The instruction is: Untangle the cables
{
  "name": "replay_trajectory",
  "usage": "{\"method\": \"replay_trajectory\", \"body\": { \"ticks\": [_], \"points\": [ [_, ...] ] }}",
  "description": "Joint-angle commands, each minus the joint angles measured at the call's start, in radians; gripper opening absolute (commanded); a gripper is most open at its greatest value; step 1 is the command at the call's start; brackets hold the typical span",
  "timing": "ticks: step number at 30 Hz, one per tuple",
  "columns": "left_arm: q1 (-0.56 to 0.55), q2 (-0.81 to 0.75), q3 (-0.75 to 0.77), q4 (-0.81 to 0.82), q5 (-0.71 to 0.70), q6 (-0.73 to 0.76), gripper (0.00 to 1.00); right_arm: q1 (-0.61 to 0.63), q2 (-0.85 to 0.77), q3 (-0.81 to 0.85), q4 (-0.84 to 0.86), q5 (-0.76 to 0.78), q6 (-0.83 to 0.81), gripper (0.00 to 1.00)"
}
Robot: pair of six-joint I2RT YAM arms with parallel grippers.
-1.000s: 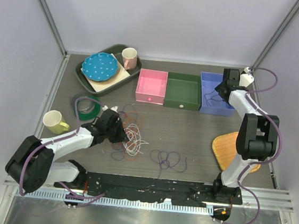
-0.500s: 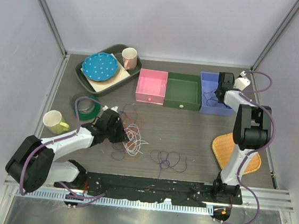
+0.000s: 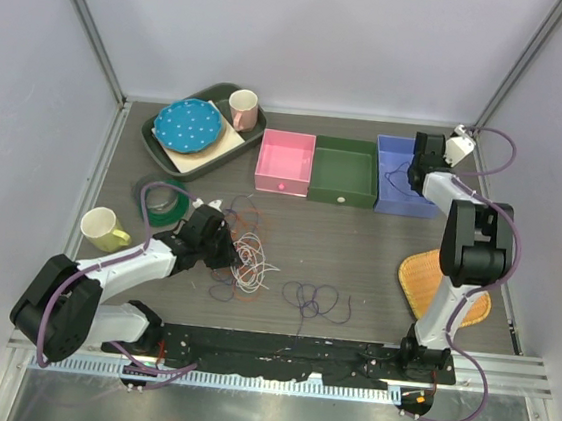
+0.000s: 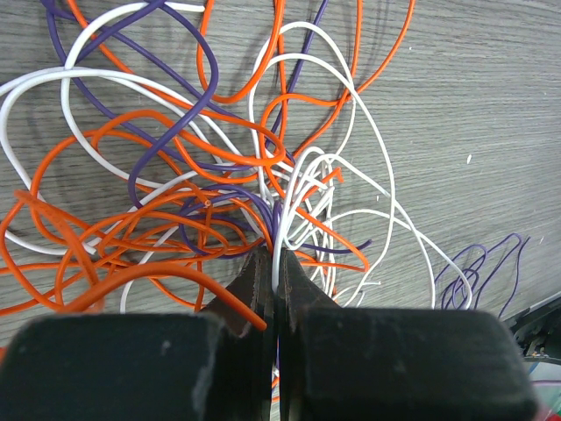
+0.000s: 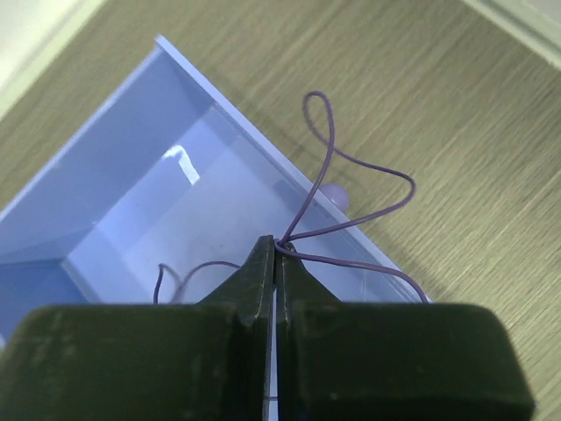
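Note:
The cables lie in a tangle (image 3: 245, 250) of orange, white and purple loops at the table's left. My left gripper (image 3: 224, 252) is down in it. In the left wrist view its jaws (image 4: 277, 260) are shut on a white cable (image 4: 351, 132), with orange cable (image 4: 237, 154) and purple cable (image 4: 175, 114) woven around it. A separate purple cable (image 3: 317, 300) lies loose mid-table. My right gripper (image 3: 418, 172) hangs over the blue box (image 3: 381, 176). In the right wrist view it (image 5: 277, 244) is shut on a thin purple cable (image 5: 330, 132) that loops over the blue box's (image 5: 114, 175) edge.
A pink box (image 3: 284, 163) and a green box (image 3: 345, 173) stand left of the blue one. A dark tray (image 3: 158, 137) with a blue plate (image 3: 188, 125) and a pink cup (image 3: 242, 108) sits at the back left. A yellow mug (image 3: 101, 226), a green coil (image 3: 161, 201) and a woven mat (image 3: 424, 281) are nearby.
My right gripper was open and has shut on the purple cable at the blue box, shifting slightly. The left arm and the tangle have not moved.

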Motion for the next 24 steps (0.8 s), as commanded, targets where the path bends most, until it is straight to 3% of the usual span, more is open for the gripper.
{"method": "replay_trajectory", "body": {
  "ticks": [1,9,14,20,24],
  "points": [
    [0.005,-0.016,-0.007,0.024,-0.001,0.013,0.00,0.027,-0.123,-0.001,0.111,-0.011,-0.124,0.01],
    [0.005,-0.026,-0.011,0.027,0.008,0.004,0.00,0.102,-0.153,-0.010,0.137,-0.013,-0.250,0.01],
    [0.005,-0.032,-0.013,0.024,0.008,0.002,0.00,0.100,-0.126,0.029,0.047,-0.086,-0.120,0.01],
    [0.005,-0.039,-0.016,0.020,0.008,-0.001,0.00,0.093,-0.092,0.059,-0.091,-0.019,0.006,0.01],
    [0.005,-0.047,-0.018,0.020,0.011,-0.003,0.00,0.085,-0.074,0.076,-0.133,-0.051,0.008,0.15]
  ]
}}
